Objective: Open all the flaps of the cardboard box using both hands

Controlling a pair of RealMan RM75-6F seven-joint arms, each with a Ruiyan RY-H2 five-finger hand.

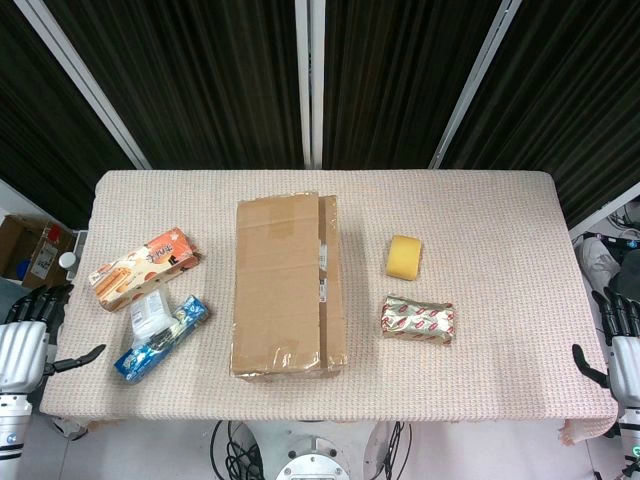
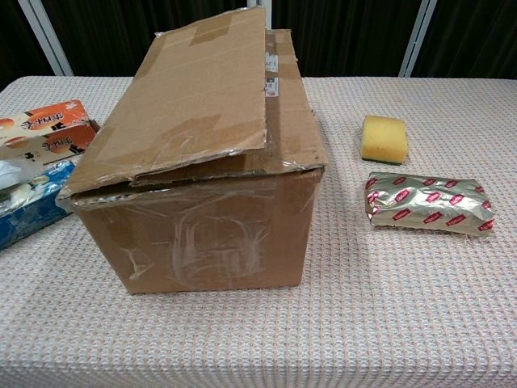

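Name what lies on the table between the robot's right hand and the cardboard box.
In the head view, a silver-and-red foil packet lies between the right hand and the cardboard box; a yellow sponge sits just behind it.

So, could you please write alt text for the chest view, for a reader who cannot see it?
A cardboard box stands on a table, its flaps folded over the top and the uppermost one slightly raised. A yellow sponge and a silver foil packet lie to its right, snack packages to its left.
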